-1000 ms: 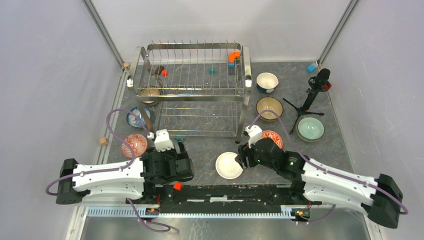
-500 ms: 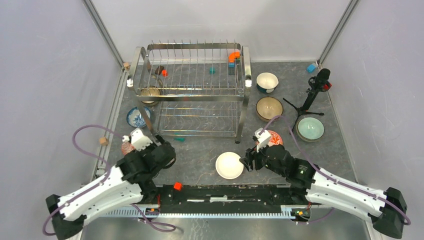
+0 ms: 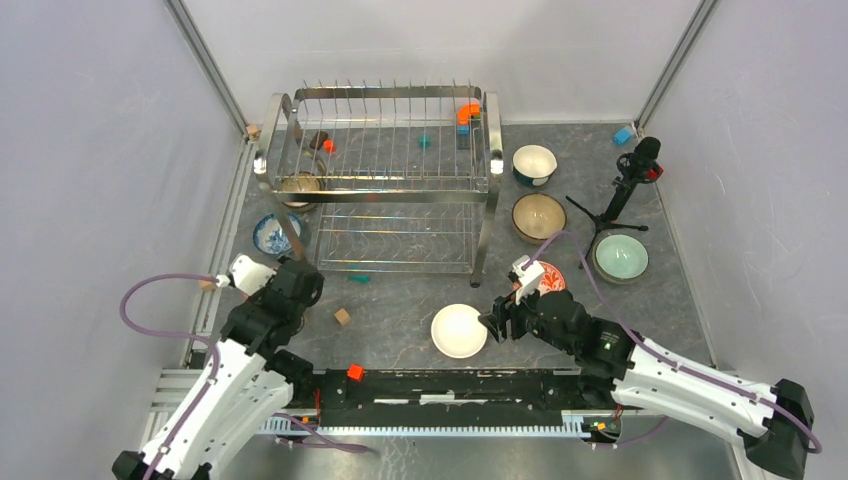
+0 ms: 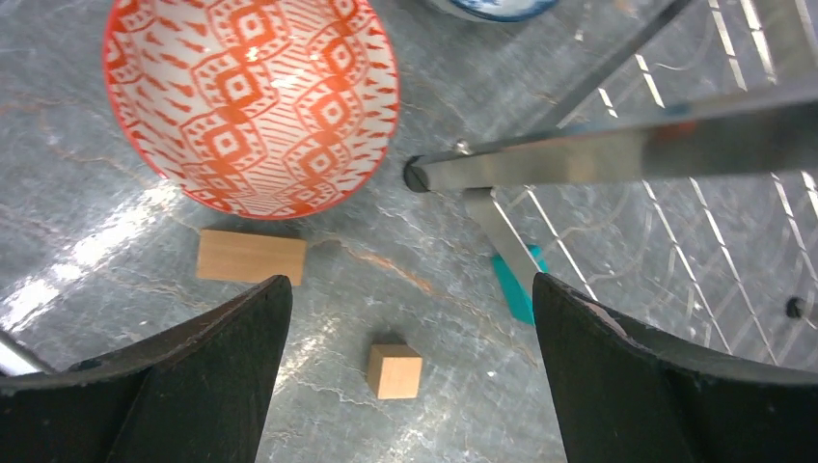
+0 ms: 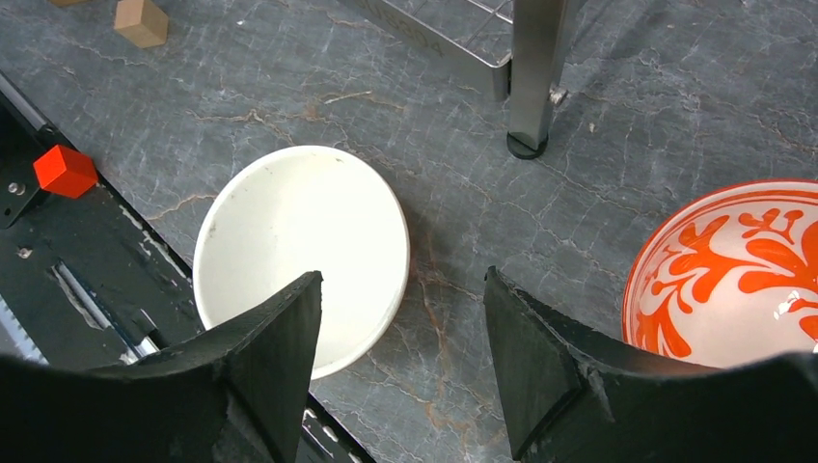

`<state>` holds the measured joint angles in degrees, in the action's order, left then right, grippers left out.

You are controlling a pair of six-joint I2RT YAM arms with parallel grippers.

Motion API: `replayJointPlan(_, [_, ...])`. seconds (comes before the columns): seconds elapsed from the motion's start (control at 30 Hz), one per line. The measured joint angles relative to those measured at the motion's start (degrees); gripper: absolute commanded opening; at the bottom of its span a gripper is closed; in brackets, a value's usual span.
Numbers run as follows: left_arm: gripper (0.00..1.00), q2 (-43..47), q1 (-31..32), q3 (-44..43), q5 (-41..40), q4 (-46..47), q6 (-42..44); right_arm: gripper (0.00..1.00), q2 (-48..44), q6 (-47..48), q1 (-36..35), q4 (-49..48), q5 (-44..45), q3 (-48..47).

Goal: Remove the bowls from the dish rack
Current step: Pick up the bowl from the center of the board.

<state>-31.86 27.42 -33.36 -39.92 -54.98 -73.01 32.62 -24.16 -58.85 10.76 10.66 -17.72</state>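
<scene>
The chrome dish rack (image 3: 380, 170) stands at the back middle. A pink-brown speckled bowl (image 3: 299, 186) sits in its lower left corner, and a small dark brown object in its upper left. On the table lie a blue-patterned bowl (image 3: 270, 233), a white bowl (image 3: 459, 330), a teal-and-white bowl (image 3: 534, 163), a brown bowl (image 3: 538, 216), a pale green bowl (image 3: 621, 257) and an orange floral bowl (image 3: 548, 275). My left gripper (image 3: 298, 285) is open and empty above the red-patterned bowl (image 4: 251, 96). My right gripper (image 3: 497, 318) is open and empty, between the white bowl (image 5: 301, 251) and the orange bowl (image 5: 733, 275).
A wooden cube (image 4: 395, 371), a wooden bar (image 4: 251, 257) and a teal piece (image 4: 521, 285) lie near the rack's front left leg (image 4: 417, 175). A black tripod (image 3: 620, 195) stands at the right. A red cube (image 5: 65, 170) sits on the front rail. Small blocks lie in the rack.
My left arm has swung back and to the left, uncovering the wooden cube on the table. My right gripper has barely moved and stays open.
</scene>
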Motion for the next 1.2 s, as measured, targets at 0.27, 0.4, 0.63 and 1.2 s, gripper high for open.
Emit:
replayJointPlan(0.27, [1.00, -7.2, -5.1, -0.1, 9.4, 0.0, 0.2, 0.68, 7.0, -1.2, 0.0, 1.0, 1.2, 0.0])
replayJointPlan(0.4, [1.00, -4.3, -5.1, 0.7, 14.3, 0.4, 1.6, 0.66, 9.2, -2.7, 0.0, 0.8, 1.2, 0.0])
replayJointPlan(0.63, [1.00, 0.4, -2.1, 2.6, 18.3, 0.5, 4.0, 0.51, 15.9, -4.3, 0.0, -2.1, -0.2, 0.0])
replayJointPlan(1.2, [1.00, -17.4, 30.8, -1.5, 9.8, 7.5, 8.0, 0.00, 27.3, -5.9, -1.2, -3.4, -3.1, -6.6])
